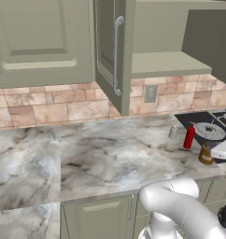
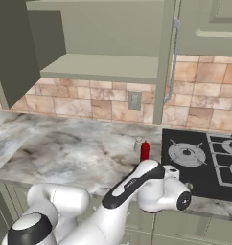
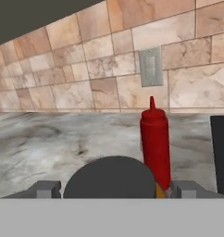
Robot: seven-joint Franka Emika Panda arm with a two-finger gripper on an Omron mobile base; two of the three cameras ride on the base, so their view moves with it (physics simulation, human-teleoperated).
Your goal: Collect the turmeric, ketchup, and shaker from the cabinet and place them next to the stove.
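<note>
One cabinet [image 1: 171, 63] is standing open over the marble counter [image 1: 87, 158], its shelf bare, and one stove [image 2: 204, 160] is sitting at the counter's end. Beside the stove three small things are standing — one ketchup [image 1: 189, 137], one turmeric [image 1: 206, 154], one shaker [image 1: 173, 132]. The left base view is showing all three; the right base view is hiding the turmeric behind the arm. The gripper [image 3: 115, 189] is straddling the turmeric's dark lid with its fingers spread apart, the ketchup standing just behind.
</note>
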